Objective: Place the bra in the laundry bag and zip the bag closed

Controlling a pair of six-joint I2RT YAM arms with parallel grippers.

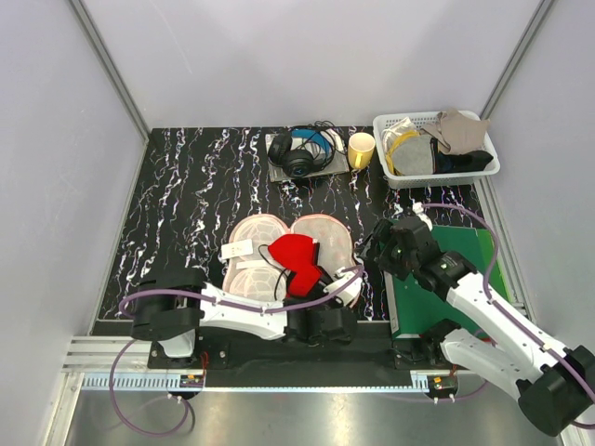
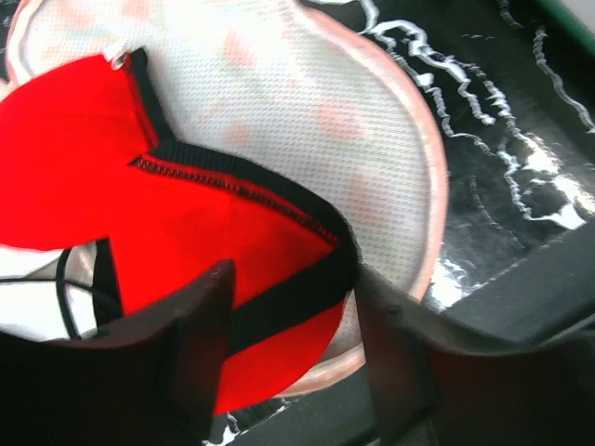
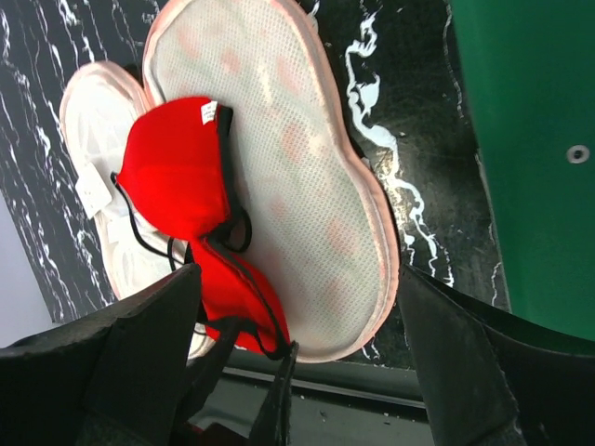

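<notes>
1. Our left hand (image 2: 293, 311) fills the bottom of its own view. Its two dark fingers stand apart, straddling the near edge of the bra (image 2: 74, 177), whose black band runs across the gap. We see no pinch on the cloth.
2. Over to the right hand (image 3: 297, 274): its fingers are spread wide with nothing between them. From above it hangs over the bench (image 1: 204, 186), just beside the bag at the bag's 3 o'clock.
3. Where's the bra? It lies on the pale mesh inside of the laundry bag (image 3: 307, 139), which is spread open flat. From overhead, one red cup sits near the bag's centre. The other trails toward 5 o'clock and reaches the pink rim nearest the arms.
4. The step in hand, as we read it, is seating the bra. It's on the bag but not shut in, and the zip is undone.
5. Next, we reckon, the left hand must take that lower cup and the loose black straps and draw them toward 12 o'clock, inside the rim, so nothing crosses the zipper line.
6. After that the free half wants folding over, with one hand pinning it while the other finds the puller. We can't make out the puller from here.
</notes>
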